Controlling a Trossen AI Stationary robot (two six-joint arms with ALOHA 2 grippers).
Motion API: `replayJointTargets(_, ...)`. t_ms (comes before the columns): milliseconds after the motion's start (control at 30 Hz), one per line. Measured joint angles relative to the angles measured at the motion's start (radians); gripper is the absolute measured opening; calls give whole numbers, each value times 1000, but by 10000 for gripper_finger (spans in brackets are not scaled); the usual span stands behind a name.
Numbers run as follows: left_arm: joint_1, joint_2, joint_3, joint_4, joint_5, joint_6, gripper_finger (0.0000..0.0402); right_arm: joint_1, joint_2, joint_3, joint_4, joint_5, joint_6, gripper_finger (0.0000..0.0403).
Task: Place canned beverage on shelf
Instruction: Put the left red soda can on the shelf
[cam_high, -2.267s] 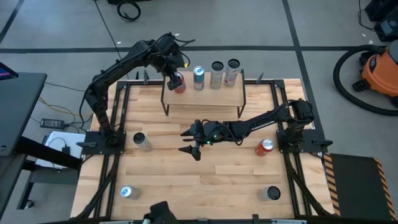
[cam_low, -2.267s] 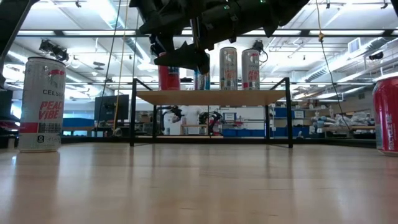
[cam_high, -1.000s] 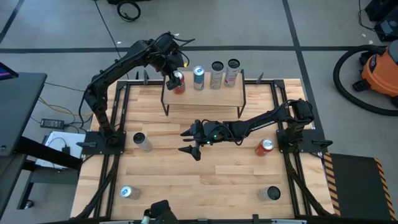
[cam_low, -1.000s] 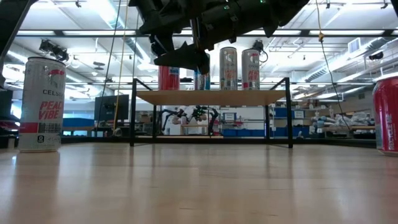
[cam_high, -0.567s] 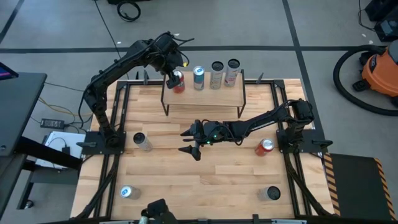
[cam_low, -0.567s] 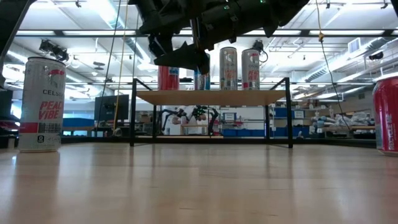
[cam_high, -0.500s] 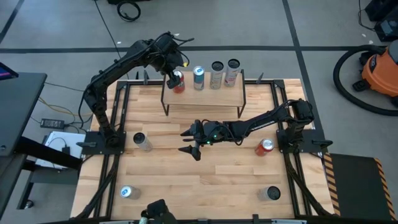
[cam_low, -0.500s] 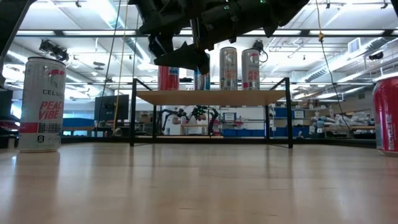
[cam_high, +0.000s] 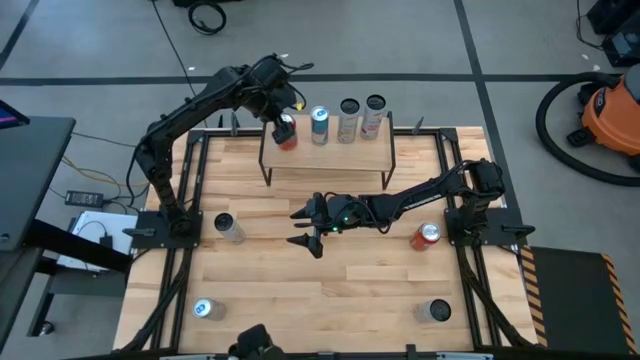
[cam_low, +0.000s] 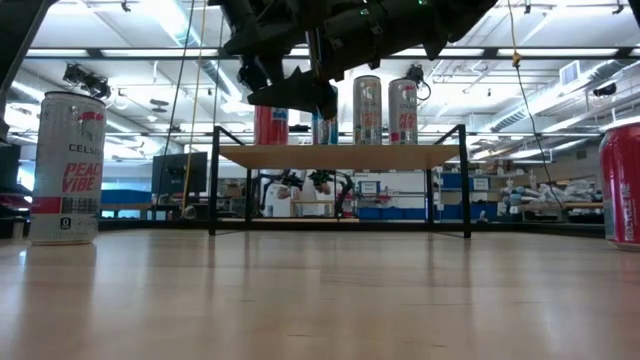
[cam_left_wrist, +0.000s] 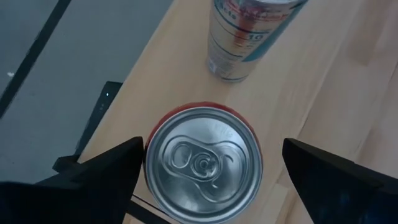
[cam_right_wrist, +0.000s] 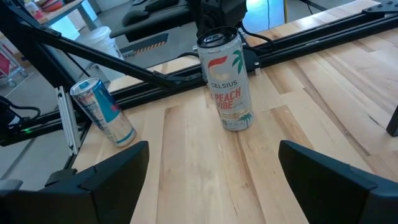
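The shelf (cam_high: 328, 152) stands at the table's far middle, a light board on thin black legs (cam_low: 340, 157). Several cans stand upright on it: a red can (cam_high: 288, 135) at its left end, then a blue one (cam_high: 320, 124), a silver one (cam_high: 348, 119) and a white one (cam_high: 373, 114). My left gripper (cam_left_wrist: 212, 149) hovers open over the red can (cam_left_wrist: 202, 165), one finger on either side of its silver top; one finger is close by the rim. My right gripper (cam_high: 305, 228) waits open and empty above the table's middle.
Loose cans stand on the table: a Celsius can (cam_right_wrist: 227, 81) at the left, a blue can (cam_right_wrist: 102, 112) at the near left, a red one (cam_high: 427, 236) at the right, and one (cam_high: 437, 312) at the near right. My right arm hangs in front of the shelf (cam_low: 330, 40).
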Motion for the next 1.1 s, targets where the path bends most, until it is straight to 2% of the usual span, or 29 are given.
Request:
replayJointTargets(500, -22, 1, 0, -1, -45, -8, 381, 0, 0, 0, 0, 0, 0, 368)
replayJointTargets(933, -21, 1, 0, -10, -45, 134, 306, 0, 0, 0, 0, 0, 0, 368)
replayJointTargets(1100, -22, 1, 1, -10, -41, 222, 298, 0, 0, 0, 0, 0, 0, 368)
